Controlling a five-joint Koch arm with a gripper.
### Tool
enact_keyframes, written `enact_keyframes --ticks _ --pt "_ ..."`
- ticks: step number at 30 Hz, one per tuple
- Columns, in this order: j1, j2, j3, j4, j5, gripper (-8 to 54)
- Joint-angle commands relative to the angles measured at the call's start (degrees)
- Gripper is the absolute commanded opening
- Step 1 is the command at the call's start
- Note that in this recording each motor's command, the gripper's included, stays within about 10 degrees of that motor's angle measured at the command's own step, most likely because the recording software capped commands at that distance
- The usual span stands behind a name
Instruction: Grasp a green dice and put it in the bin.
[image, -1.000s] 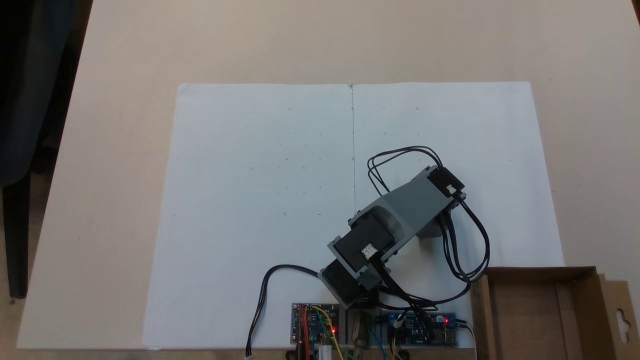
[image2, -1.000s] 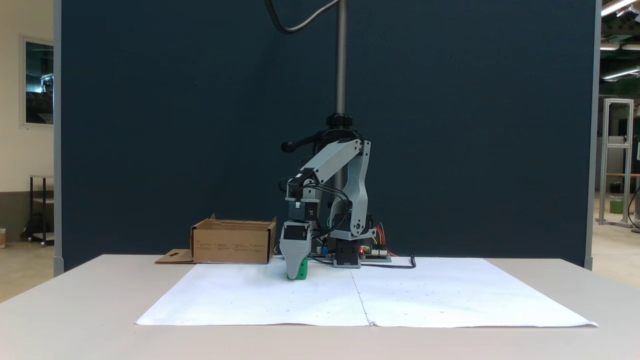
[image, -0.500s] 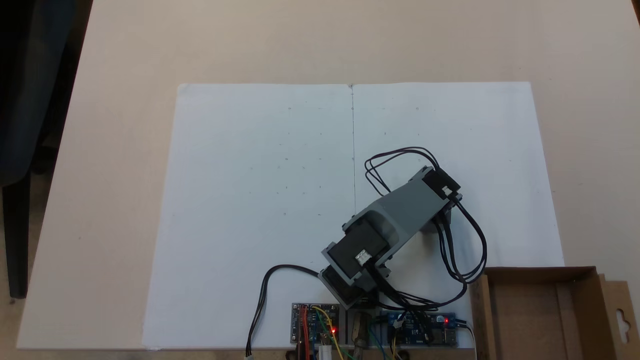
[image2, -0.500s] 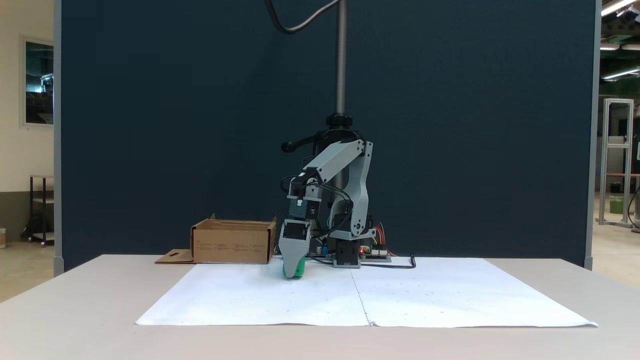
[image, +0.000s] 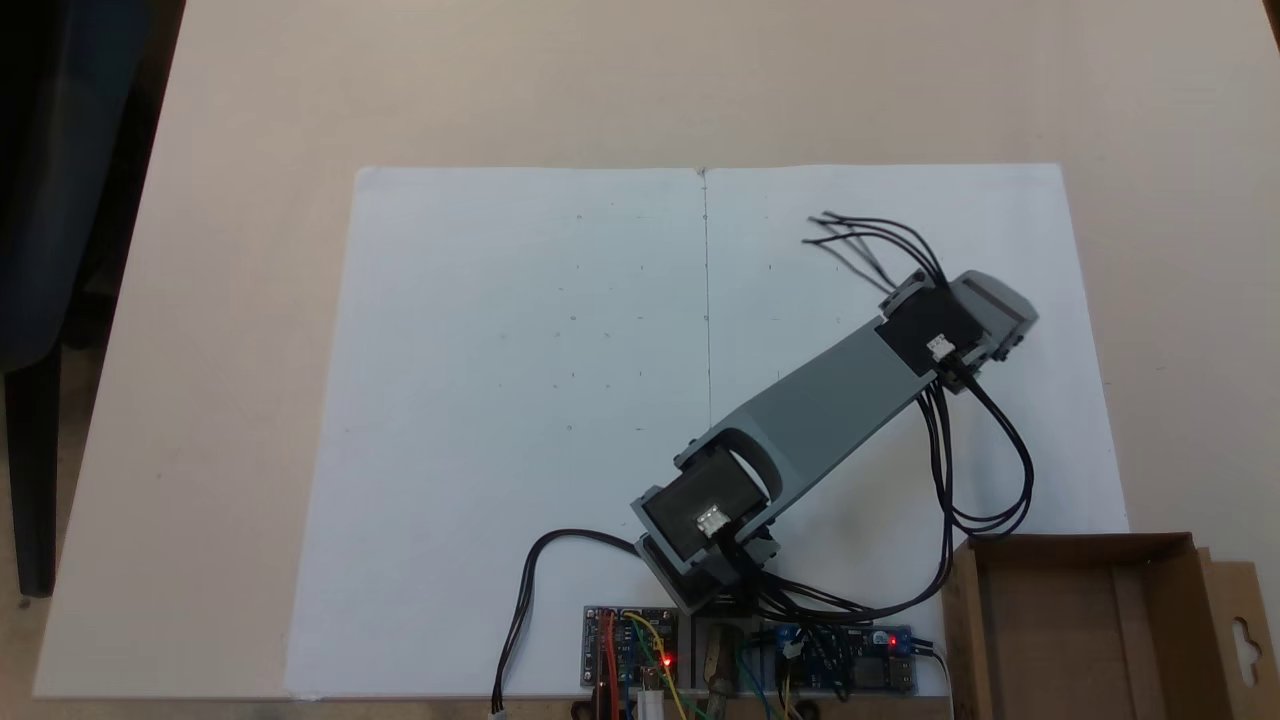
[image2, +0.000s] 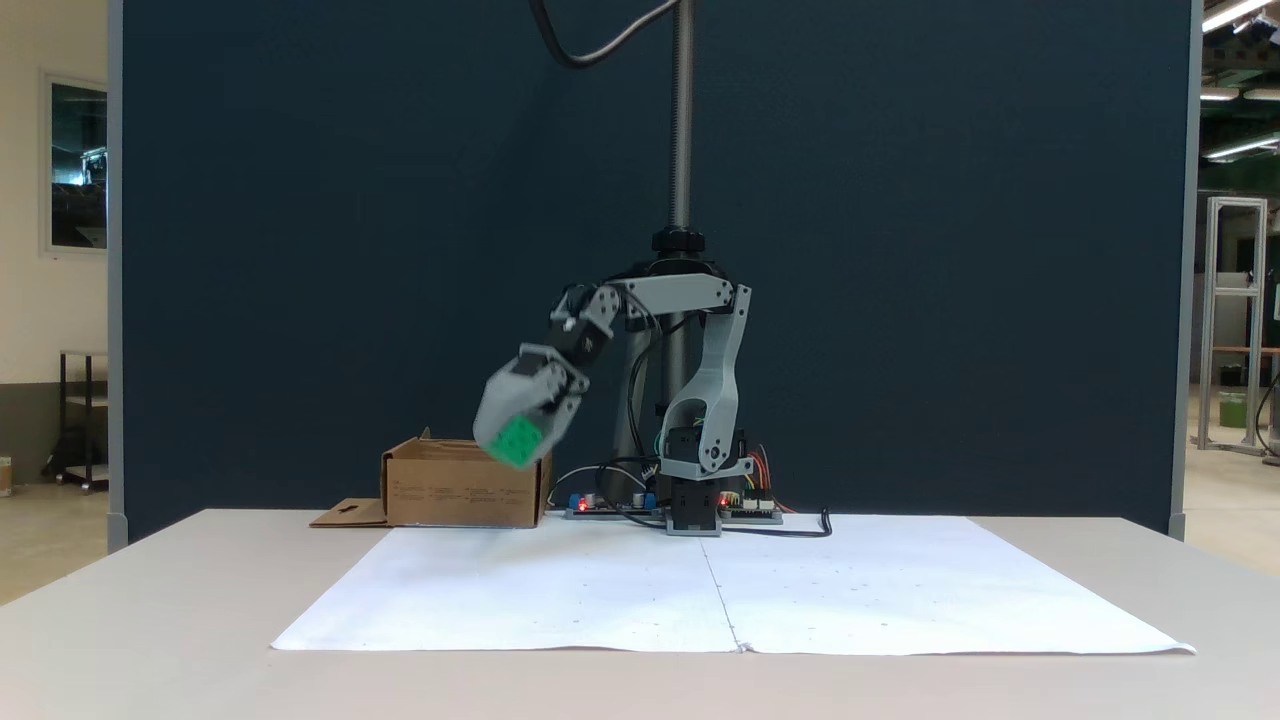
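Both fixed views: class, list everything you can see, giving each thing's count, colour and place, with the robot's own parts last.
Green dice: one, bright green, held in the air.
Bin: one, brown cardboard, at the paper's corner near the arm's base.
Paper sheet: one, white, on the table.
Table: one, beige.
Circuit boards: two, by the base.
Backdrop: one, dark blue.
Arm: one, grey and black.
Tool: one, grey, gripping the dice.
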Motion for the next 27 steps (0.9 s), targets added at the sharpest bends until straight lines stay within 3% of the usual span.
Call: enact_keyframes --ticks 1,17,27 --pt "4.1 0.4 -8.1 7.0 6.1 12.2" --pt "36.0 -9.4 -31.0 21.6 6.7 12.2" --pt "43.4 -13.1 -31.2 25.5 6.4 12.2"
